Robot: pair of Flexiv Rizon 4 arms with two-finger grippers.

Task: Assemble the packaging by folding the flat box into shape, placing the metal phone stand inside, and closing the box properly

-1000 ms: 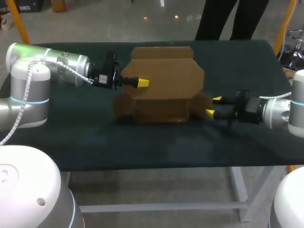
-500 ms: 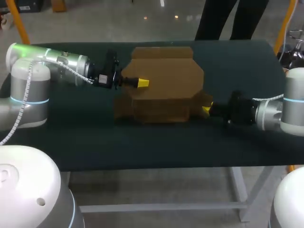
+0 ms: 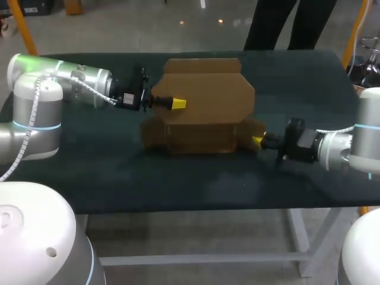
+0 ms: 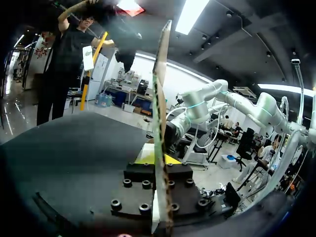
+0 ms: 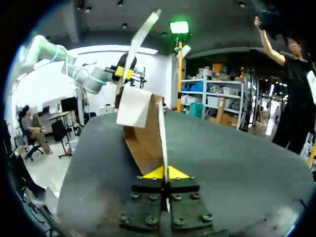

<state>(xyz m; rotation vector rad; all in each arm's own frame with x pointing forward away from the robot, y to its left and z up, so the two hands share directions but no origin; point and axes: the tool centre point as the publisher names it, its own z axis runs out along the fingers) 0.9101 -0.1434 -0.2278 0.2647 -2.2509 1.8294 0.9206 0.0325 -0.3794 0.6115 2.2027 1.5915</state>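
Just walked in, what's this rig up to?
The cardboard box sits partly folded on the dark table, not yet closed. The left gripper is shut on an upright panel of it, the right gripper on a low side flap.

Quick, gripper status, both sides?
Left gripper: shut on the brown cardboard box, upper panel.
Right gripper: shut on the same box's side flap.

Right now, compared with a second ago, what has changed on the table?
The right gripper, open beside the cardboard box a second ago, has shut on its side flap. The left gripper stays clamped on the box; the box has not shifted.
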